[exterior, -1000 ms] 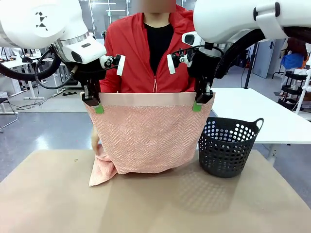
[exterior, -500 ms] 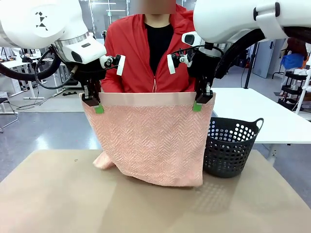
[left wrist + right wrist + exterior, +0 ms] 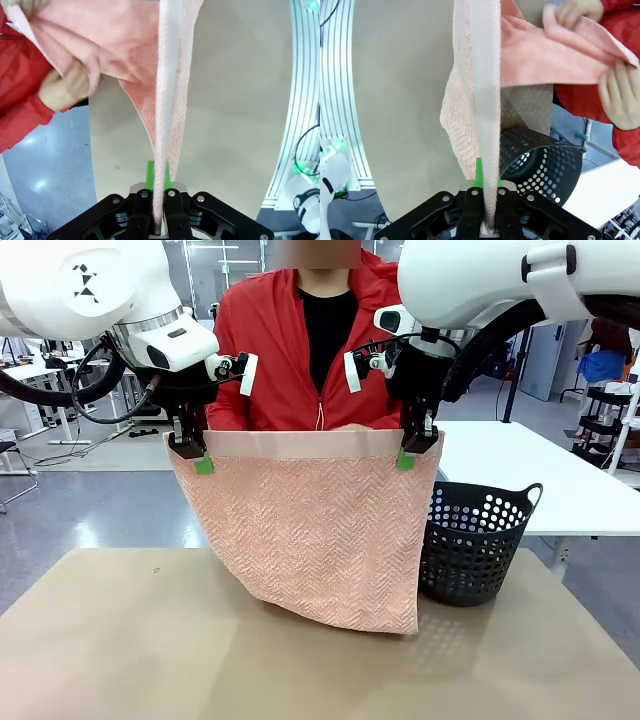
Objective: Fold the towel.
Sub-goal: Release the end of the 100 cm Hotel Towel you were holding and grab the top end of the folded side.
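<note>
Towel (image 3: pixel 310 530) hangs as a flat sheet between my two claws above the tabletop (image 3: pixel 110 650). Its smooth plain band (image 3: pixel 300 443) runs along the top edge, and its lower edge slants down toward the dark basket (image 3: pixel 480 550) on my right. I cannot tell whether the lowest corner touches the tabletop.

My left claw (image 3: pixel 188 448) is clamped tight on the top left corner and my right claw (image 3: pixel 418 448) on the top right corner. On each wrist the cloth runs straight out from between the pinched green pads.

Behind the sheet, the person across from me has the far part of the cloth gathered up. Two hands show from my left wrist and two hands (image 3: pixel 622 100) from my right.

I judge this to be the first fold, with the person bringing the free end up toward the edge I hold. My part next is steadiness: both corners level, the band taut, no sag in the middle, so the two edges can meet squarely. After that, the move calls for lowering both claws together to lay the doubled cloth flat, and letting go only once it rests.
</note>
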Robot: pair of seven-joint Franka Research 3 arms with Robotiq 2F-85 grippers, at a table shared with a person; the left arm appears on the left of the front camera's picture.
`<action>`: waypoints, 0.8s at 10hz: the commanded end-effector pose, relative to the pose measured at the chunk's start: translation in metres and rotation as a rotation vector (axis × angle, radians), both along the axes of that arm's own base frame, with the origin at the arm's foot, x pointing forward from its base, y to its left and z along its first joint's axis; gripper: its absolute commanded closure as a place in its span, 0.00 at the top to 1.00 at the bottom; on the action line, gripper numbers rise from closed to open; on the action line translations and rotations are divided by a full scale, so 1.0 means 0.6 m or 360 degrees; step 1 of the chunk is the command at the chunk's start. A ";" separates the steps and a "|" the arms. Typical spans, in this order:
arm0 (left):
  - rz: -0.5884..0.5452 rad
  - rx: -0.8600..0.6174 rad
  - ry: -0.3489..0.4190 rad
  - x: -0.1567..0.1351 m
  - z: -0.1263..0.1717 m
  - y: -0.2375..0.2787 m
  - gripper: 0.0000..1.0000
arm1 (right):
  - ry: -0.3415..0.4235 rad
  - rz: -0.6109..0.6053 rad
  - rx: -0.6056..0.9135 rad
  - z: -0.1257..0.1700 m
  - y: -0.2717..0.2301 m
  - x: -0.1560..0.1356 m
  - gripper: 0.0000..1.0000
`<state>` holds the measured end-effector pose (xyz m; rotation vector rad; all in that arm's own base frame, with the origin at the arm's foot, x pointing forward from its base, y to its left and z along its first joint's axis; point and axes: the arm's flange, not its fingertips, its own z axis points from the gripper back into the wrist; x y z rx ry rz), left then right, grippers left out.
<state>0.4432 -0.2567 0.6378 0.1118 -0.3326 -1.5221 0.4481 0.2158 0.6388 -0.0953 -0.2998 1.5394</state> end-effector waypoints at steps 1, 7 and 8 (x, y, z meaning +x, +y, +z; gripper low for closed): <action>-0.0013 -0.0001 -0.0008 0.001 0.005 0.002 0.00 | -0.0001 0.0002 -0.0008 0.001 -0.004 0.001 0.00; -0.0013 -0.0001 -0.0008 0.001 0.005 0.002 0.00 | -0.0001 0.0002 -0.0008 0.001 -0.004 0.001 0.00; -0.0013 -0.0001 -0.0008 0.001 0.005 0.002 0.00 | -0.0001 0.0002 -0.0008 0.001 -0.004 0.001 0.00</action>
